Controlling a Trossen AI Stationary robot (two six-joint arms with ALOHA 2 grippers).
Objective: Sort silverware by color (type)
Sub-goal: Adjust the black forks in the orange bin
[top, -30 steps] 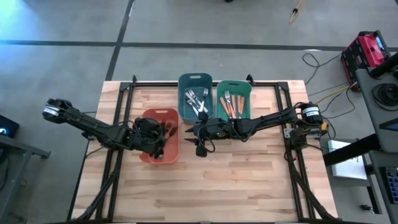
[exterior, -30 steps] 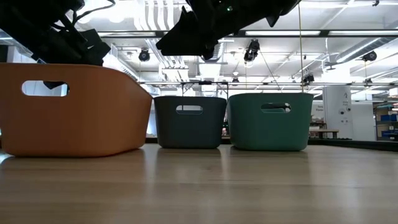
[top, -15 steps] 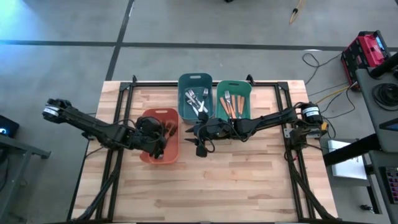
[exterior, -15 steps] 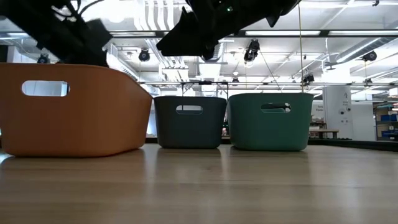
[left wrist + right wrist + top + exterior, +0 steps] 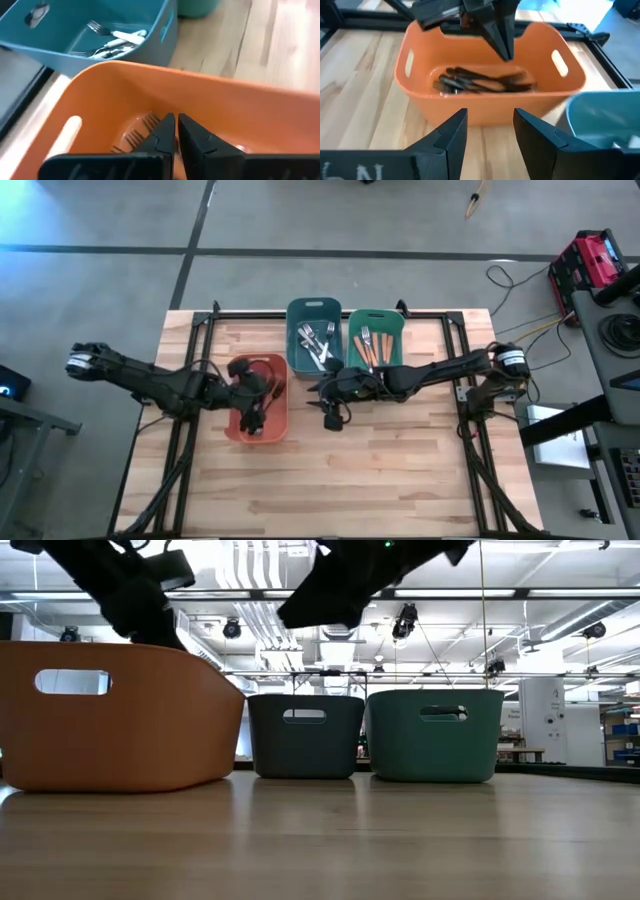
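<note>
Your bench [image 5: 400, 470]: pale wood planks, grey concrete floor [image 5: 300, 220] around it, ceiling lights beyond. Left gripper [image 5: 502, 47] over salmon bin [image 5: 258, 425], fingers together, empty. Bronze forks [image 5: 480, 81] heaped inside. Blue bin [image 5: 313, 308] holds silver pieces [image 5: 316, 343]; green bin [image 5: 376, 317] holds orange-handled ones [image 5: 371, 352]. Right gripper [image 5: 331, 418] just right of salmon bin, fingers apart

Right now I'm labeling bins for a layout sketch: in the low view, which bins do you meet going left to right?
Orange bin → dark blue bin → green bin, all standing on the wooden table.
</note>
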